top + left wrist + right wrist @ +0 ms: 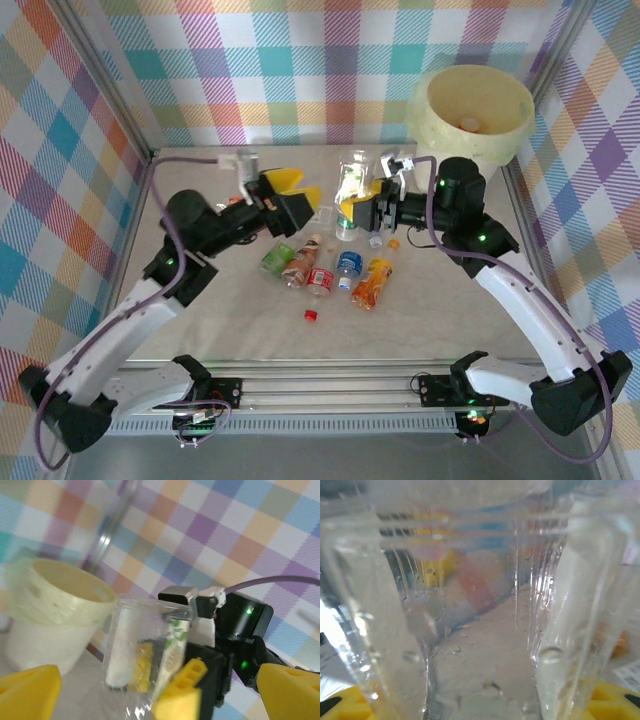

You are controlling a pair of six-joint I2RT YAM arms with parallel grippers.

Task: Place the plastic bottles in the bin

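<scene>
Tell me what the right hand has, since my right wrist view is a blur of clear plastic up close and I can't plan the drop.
Observer: The right hand is closed on a clear plastic bottle with a green-printed label, held upright.
Operator: Is the left hand on it too?
Observer: No. The left hand stands open beside it, its yellow fingers spread and apart from the bottle.
Operator: Where is the bin from there?
Observer: The round cream-yellow plastic bin sits at the far right corner of the table, beyond the right hand.
</scene>
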